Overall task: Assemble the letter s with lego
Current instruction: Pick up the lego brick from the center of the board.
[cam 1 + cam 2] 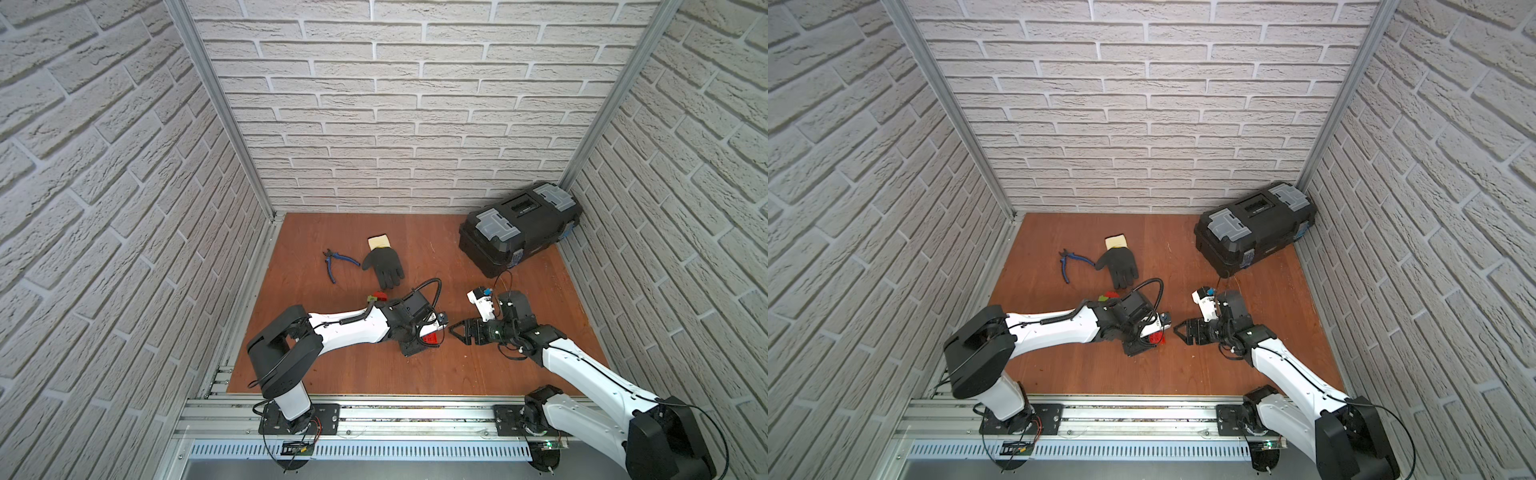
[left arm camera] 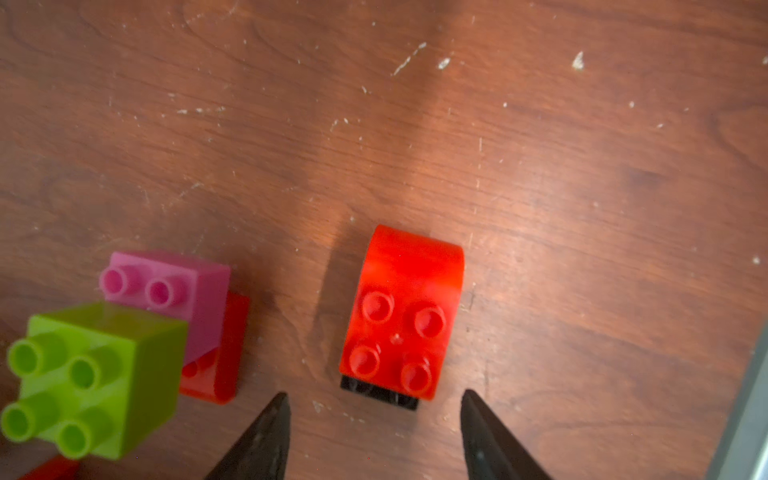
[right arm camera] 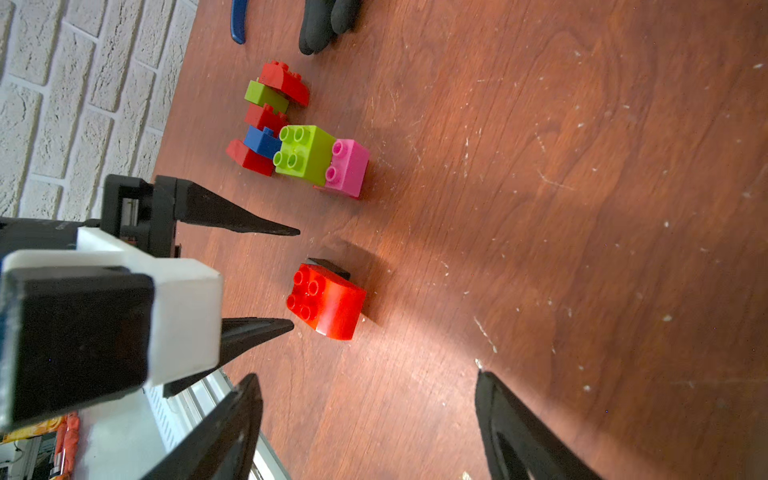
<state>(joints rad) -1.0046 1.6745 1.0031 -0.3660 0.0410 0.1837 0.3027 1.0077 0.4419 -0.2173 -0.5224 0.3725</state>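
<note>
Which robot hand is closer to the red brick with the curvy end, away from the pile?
Left. The left gripper has its open fingers just reaching the red brick, one on each side, not touching. The right gripper faces it from farther back across the table.

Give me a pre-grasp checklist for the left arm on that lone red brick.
1. Left gripper open and empty: ok.
2. Red brick lined up with the gap between its jaws, not yet touched: ok.
3. Black brick joined to the red one: cannot tell.
4. Right gripper open, clear of the brick: ok.
5. Brick cluster apart from the grasp path: ok.
</note>
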